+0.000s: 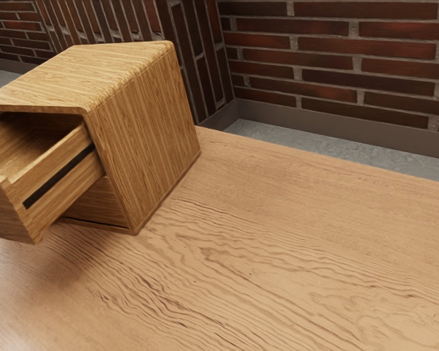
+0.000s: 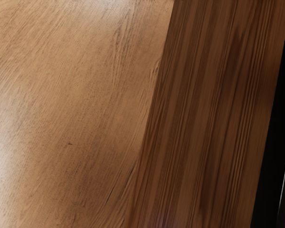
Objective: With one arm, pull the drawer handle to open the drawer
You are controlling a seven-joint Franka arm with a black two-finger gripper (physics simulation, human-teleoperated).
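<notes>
A wooden cabinet point(image 1: 143, 117) stands at the exterior view's left on the wooden table point(image 1: 278, 256). Its drawer point(image 1: 47, 179) is pulled partway out toward the exterior view's lower left, and its hollow inside shows from above. A long black strip runs along the drawer's side. In the wrist view the drawer front point(image 2: 204, 118) is close under my hand, with the black handle point(image 2: 278, 142) at its far side and the tabletop point(image 2: 61, 118) beside it.
A brick wall point(image 1: 336, 51) runs behind the table, with a strip of grey floor point(image 1: 336, 146) between them. The table stretches wide toward the exterior view's right of the cabinet.
</notes>
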